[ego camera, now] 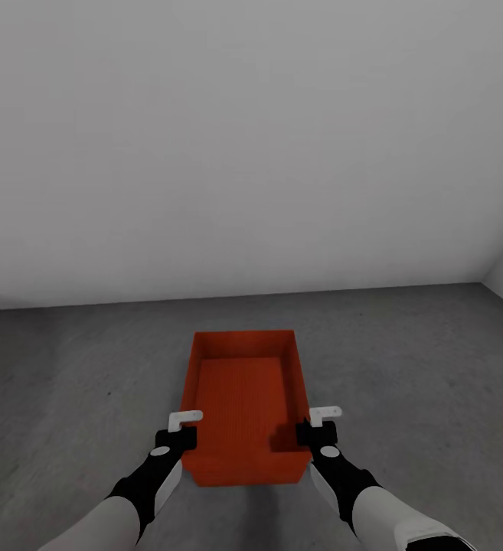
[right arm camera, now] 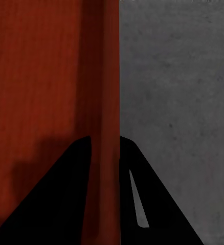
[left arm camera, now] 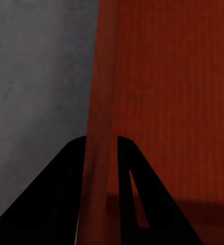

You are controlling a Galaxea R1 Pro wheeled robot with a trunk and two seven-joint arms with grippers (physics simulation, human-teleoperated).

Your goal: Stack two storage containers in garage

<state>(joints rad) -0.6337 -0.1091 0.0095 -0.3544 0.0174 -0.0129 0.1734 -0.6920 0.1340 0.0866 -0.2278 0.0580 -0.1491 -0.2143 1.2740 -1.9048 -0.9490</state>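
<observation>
A: Grey concrete floor, white wall behind. Container?

B: One orange-red container, over that floor. Left gripper clamps its left wall, right gripper its right wall.

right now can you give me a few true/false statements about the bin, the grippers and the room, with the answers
1. The left gripper straddles the left wall of the storage container, one finger on each side. True.
2. The right gripper hangs open, well apart from the container. False: its fingers sit on either side of the container's right wall.
3. A second container is stacked inside this one. False: the container's interior is bare.
4. The floor is dark grey speckled concrete. True.
5. A blue sofa stands against the wall. False: the wall is plain white with nothing against it.
</observation>
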